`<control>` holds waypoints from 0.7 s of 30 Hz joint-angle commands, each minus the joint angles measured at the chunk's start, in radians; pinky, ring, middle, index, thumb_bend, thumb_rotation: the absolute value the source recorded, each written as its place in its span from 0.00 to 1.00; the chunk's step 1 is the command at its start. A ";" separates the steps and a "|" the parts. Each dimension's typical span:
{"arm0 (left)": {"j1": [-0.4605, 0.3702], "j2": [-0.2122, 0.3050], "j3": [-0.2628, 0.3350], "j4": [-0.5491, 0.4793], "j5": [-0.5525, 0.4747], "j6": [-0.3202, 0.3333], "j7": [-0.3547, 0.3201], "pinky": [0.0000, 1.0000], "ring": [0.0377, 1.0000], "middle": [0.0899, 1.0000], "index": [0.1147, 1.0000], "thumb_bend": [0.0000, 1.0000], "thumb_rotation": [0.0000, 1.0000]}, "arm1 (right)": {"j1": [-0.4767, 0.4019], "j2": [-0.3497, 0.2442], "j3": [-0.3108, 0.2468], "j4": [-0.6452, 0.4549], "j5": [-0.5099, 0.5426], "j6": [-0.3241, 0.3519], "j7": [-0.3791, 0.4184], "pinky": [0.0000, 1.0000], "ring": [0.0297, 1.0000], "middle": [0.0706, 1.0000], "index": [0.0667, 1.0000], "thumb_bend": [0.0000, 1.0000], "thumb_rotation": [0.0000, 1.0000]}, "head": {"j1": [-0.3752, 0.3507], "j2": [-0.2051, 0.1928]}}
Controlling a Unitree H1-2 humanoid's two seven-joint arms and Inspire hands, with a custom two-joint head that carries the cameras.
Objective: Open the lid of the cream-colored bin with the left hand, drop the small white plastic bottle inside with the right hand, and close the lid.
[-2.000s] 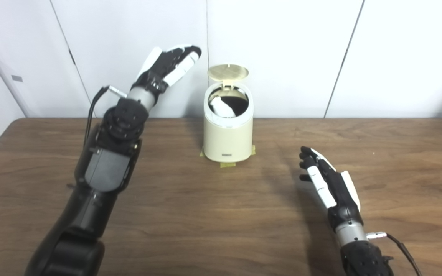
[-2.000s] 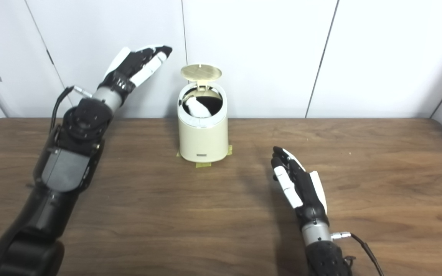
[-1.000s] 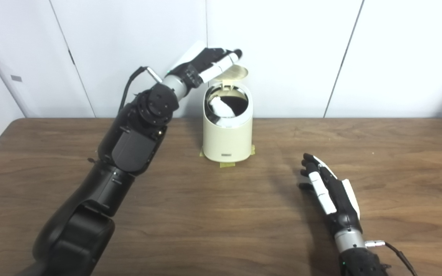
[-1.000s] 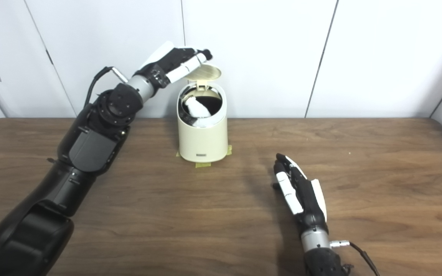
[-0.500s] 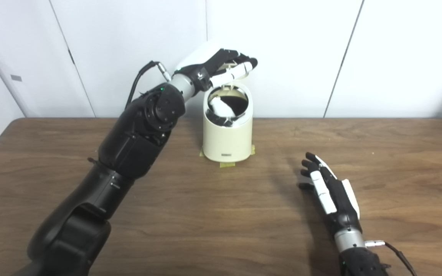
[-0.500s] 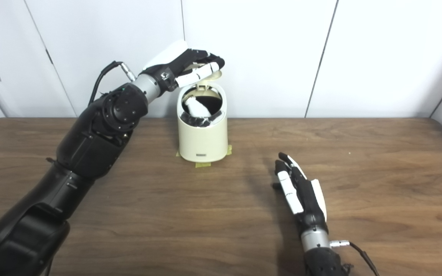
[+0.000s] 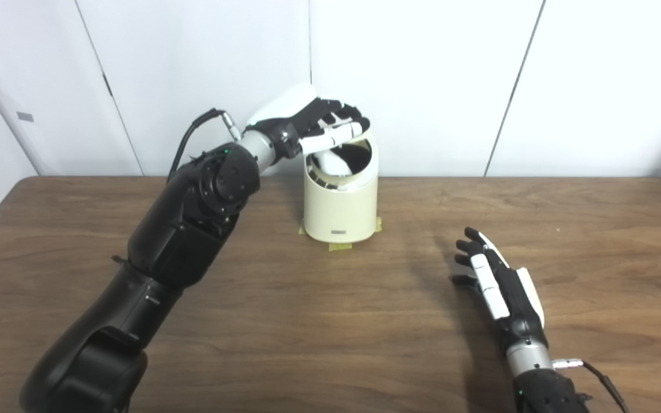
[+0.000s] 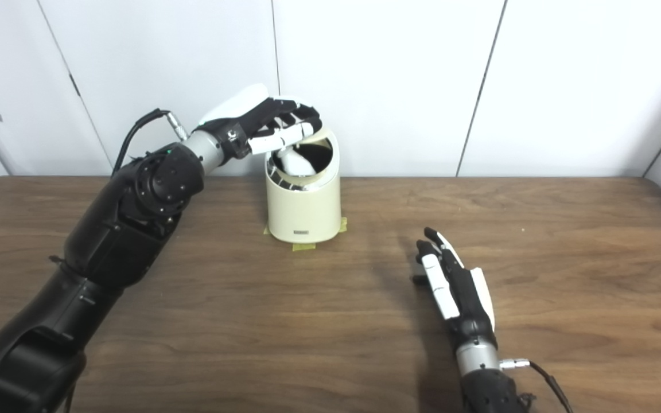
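With the bottle already inside the bin near the surface's back edge, we press the lid flat using the left robot hand's spread, empty fingers; the right robot hand lies open, empty.

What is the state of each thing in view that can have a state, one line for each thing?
lid: partly lowered under the left hand, not yet shut.
cream-colored bin: upright on the table, mouth open.
small white plastic bottle: inside the bin, leaning.
left hand: over the bin's top, fingers bent on the lid.
right hand: open, holds nothing, low over the table.
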 commanded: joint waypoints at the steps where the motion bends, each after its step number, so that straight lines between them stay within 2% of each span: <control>1: -0.020 0.014 0.009 -0.019 0.007 -0.010 0.002 0.79 0.85 0.85 0.83 0.49 0.91 | -0.031 -0.003 -0.008 -0.025 -0.002 -0.016 -0.002 0.69 0.83 0.85 0.91 0.38 0.95 | 0.001 0.001; 5: 0.001 0.013 0.010 -0.011 0.000 -0.020 -0.002 0.75 0.83 0.85 0.82 0.50 0.90 | -0.032 -0.008 -0.008 -0.020 -0.009 -0.017 -0.003 0.70 0.82 0.84 0.91 0.40 0.93 | 0.000 0.002; 10: 0.015 0.015 -0.004 -0.002 0.008 -0.025 -0.021 0.77 0.84 0.86 0.84 0.52 0.92 | -0.031 -0.010 -0.007 -0.022 -0.006 -0.013 0.000 0.70 0.82 0.84 0.91 0.40 0.90 | 0.001 0.004; 14: 0.022 0.015 -0.022 -0.011 0.026 -0.004 -0.051 0.78 0.86 0.88 0.85 0.53 0.93 | -0.029 -0.018 -0.004 -0.024 -0.010 -0.013 0.006 0.68 0.82 0.84 0.91 0.40 0.89 | 0.003 0.008; 17: 0.027 0.016 -0.031 -0.019 0.040 -0.003 -0.059 0.79 0.86 0.88 0.85 0.52 0.91 | -0.029 -0.021 -0.001 -0.023 -0.016 -0.009 0.005 0.68 0.81 0.84 0.91 0.40 0.86 | 0.003 0.008; 21: 0.031 0.049 -0.084 -0.038 0.114 -0.035 -0.073 0.81 0.87 0.88 0.86 0.53 0.92 | -0.030 -0.022 0.001 -0.023 -0.023 -0.006 0.005 0.66 0.80 0.82 0.90 0.39 0.85 | 0.004 0.012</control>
